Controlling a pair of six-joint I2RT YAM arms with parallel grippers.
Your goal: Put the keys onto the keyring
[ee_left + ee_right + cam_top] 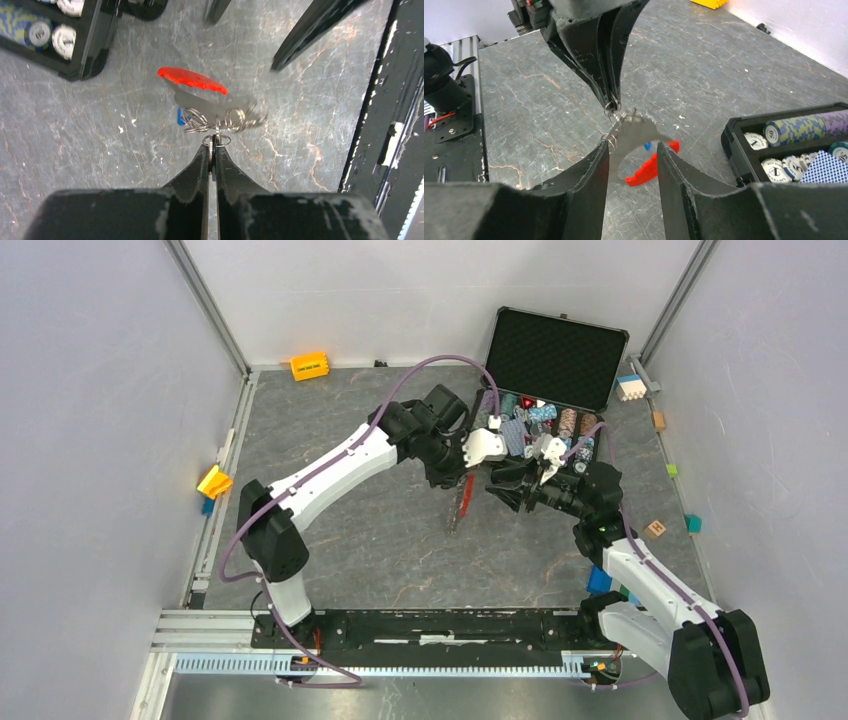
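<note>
a: so, from above, where is the keyring?
b: the keyring (461, 502) hangs from the left gripper (466, 478) over the table (350, 540), near the chip case (555, 350). the right gripper (522, 488) sits just right of it.
a: and the left wrist view?
b: its jaws are pinched tight on the keyring; the keys (220, 112) and red fob (192, 80) dangle beyond.
a: right wrist?
b: its fingers (589, 170) stand half apart with the keys beyond them; whether they touch, he cannot tell.
</note>
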